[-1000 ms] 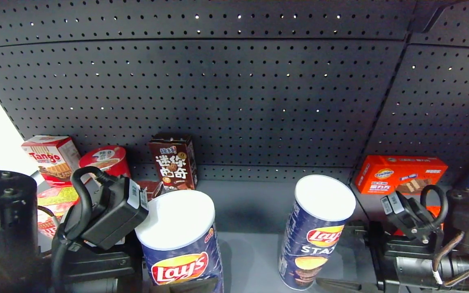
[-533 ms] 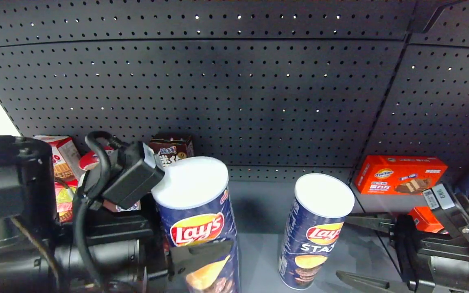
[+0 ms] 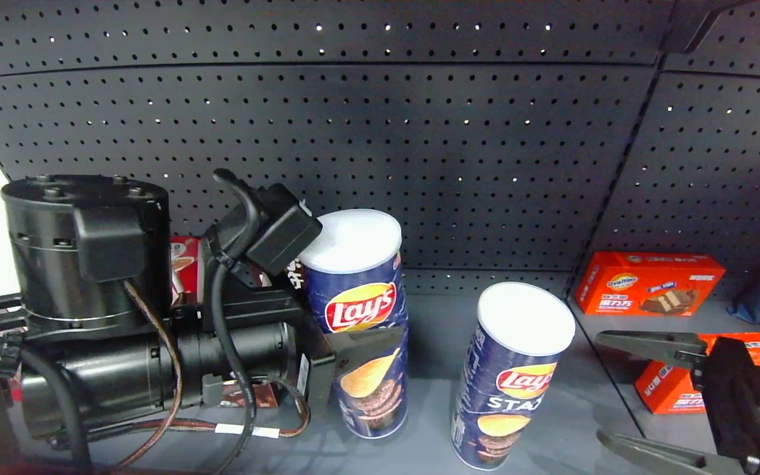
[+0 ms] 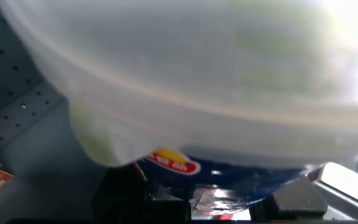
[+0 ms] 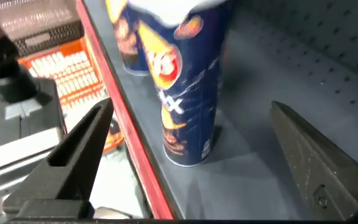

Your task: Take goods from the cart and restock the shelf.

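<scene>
1. The left gripper [image 3: 368, 343] is clamped on the held can [image 3: 359, 310] at mid-body. One finger is seen across the front of the label.
2. The held can is kept upright over the shelf [image 3: 433, 349], near the back panel [image 3: 380, 132]. Whether its base rests on the deck cannot be told. Its white lid [image 4: 197, 74] is seen close up in the left wrist view.
3. The free can [image 3: 510, 376] is stood upright on the deck, apart from the held can, to its right and nearer the front edge. It is touched by nothing.
4. The right gripper [image 3: 624, 396] is spread wide and empty, just beside the free can on its right. In the right wrist view the free can [image 5: 188, 93] is seen ahead of the wide jaws.
5. Each can is judged to be a light paperboard tube: stiff along its length, easily dented by a hard squeeze, and smooth enough to slip. The contents are assumed to be fragile.
6. Hold is best taken at mid-body, across the round wall. The lid is not to be gripped, as it may pop off.
7. A tall, narrow can is easily tipped, so it is best released only once the base is flat on the deck.
</scene>
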Robot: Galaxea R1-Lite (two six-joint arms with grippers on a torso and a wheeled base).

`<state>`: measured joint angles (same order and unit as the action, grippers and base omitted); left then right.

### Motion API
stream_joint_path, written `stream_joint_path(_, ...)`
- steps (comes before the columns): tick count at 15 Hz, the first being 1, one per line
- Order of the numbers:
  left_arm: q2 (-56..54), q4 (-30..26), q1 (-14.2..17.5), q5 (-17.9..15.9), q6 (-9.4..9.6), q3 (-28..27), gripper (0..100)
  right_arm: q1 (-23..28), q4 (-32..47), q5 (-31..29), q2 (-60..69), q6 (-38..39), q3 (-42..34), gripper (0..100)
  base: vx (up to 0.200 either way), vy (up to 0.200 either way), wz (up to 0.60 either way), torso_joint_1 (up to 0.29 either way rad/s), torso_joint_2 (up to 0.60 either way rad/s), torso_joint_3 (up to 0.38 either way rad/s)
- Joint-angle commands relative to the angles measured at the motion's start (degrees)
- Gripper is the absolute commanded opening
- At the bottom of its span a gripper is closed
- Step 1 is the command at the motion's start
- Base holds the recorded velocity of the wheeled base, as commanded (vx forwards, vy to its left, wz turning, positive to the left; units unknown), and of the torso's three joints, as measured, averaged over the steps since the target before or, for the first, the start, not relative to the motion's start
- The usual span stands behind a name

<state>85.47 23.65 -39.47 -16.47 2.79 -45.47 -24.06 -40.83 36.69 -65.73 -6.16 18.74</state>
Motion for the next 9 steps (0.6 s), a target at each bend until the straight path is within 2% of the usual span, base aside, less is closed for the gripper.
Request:
stream_joint_path(1, 0.84, -1.15, 0.54, -0.32, 0.02, -1.81, 0, -0.02, 0.92, -0.92, 4.74, 0.53, 0.51, 100, 0.0, 0.0, 0.0, 0.0, 0.0, 0.0)
stream_joint_path(3, 1.98, -5.1, 1.15, -1.2, 0.28, -4.45, 0, -0.11, 1.1, -3.56, 5.88, 1.5, 0.51, 100, 0.0, 0.0, 0.0, 0.0, 0.0, 0.0)
stream_joint_path(5, 2.69, -5.9, 2.03, -4.18, 0.37, -5.95, 0, -0.02, 1.1, -4.0, 7.64, 3.61, 0.6, 100, 0.0, 0.0, 0.0, 0.0, 0.0, 0.0)
stream_joint_path(7, 3.65, -8.36, 2.3, -4.71, 0.46, -7.7, 0, 0.16, 1.1, -4.09, 7.99, 3.87, 0.6, 100, 0.0, 0.0, 0.0, 0.0, 0.0, 0.0)
stream_joint_path(8, 4.62, -13.98, 2.3, -6.73, 0.55, -11.48, 0, 1.04, 1.1, -4.0, 7.99, 3.96, 0.69, 100, 0.0, 0.0, 0.0, 0.0, 0.0, 0.0)
stream_joint_path(9, 5.67, -16.71, 2.56, -7.44, 1.16, -13.59, 0, 1.04, 1.1, -4.0, 7.99, 3.96, 0.69, 100, 0.0, 0.0, 0.0, 0.0, 0.0, 0.0)
